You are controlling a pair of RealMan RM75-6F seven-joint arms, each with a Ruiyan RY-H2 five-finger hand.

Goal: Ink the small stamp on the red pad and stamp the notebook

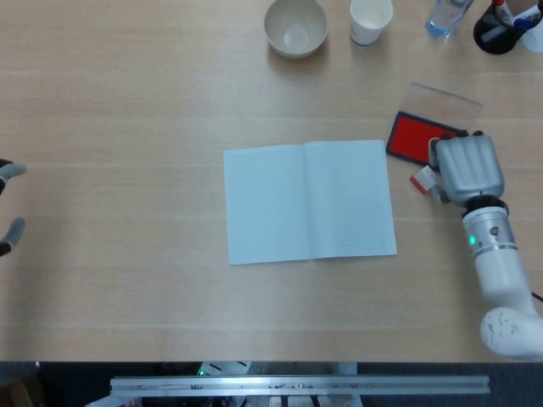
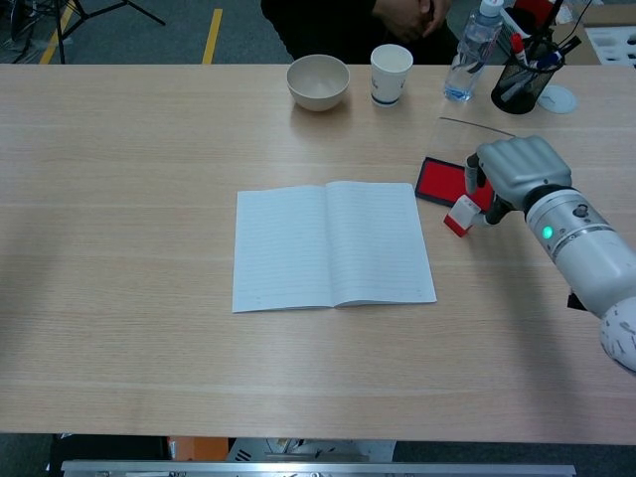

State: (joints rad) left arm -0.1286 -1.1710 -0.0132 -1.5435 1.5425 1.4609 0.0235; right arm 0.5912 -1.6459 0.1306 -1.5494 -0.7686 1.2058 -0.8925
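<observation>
Red ink shows on the pad, which lies open on the worktop just to the right of the notebook, with its clear lid set behind it, so that the ink surface is free for the stamp. One small stamp, white with a red part, lies tilted on the worktop between the notebook and the pad, just beside the pad's near edge. The right robot hand is above the right end of the pad, and its fingers are curled down next to the stamp; I cannot tell if they already touch or pinch it, because the hand hides the contact in both views. I judge that it is placed there to pick up the stamp, so the inking is not yet done. The notebook lies open and flat in the middle, and both pages look blank, ready for the print. The left robot hand is at the far left edge, with fingers apart and holding nothing. At the far side I count one bowl, one paper cup, one bottle and one pen holder.
</observation>
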